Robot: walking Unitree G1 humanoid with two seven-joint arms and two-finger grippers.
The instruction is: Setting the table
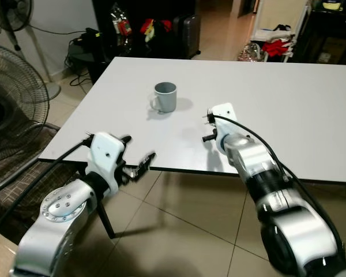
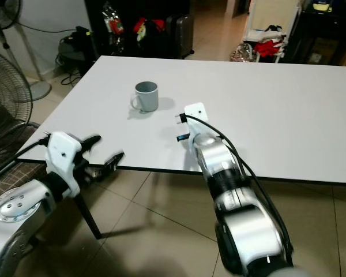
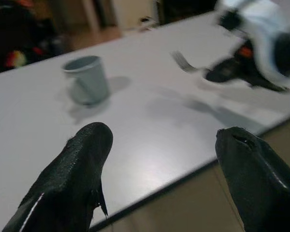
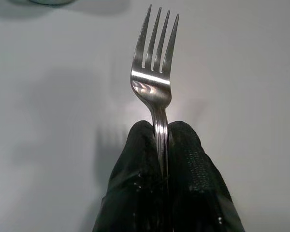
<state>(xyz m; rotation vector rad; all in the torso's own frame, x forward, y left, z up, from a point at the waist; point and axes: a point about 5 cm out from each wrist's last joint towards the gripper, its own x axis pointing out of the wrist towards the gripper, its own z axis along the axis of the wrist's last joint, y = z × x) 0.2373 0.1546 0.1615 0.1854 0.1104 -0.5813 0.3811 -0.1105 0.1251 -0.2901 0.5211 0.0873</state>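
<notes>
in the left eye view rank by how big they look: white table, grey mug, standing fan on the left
1. white table
2. standing fan, cut off by the frame and nearer the camera, so true size is unsure
3. grey mug

A lived-in home: a white bench stands on a beige tiled floor, with a standing fan by the wall, a second fan nearer, a dark suitcase, and clothes heaped on a rack behind.
</notes>
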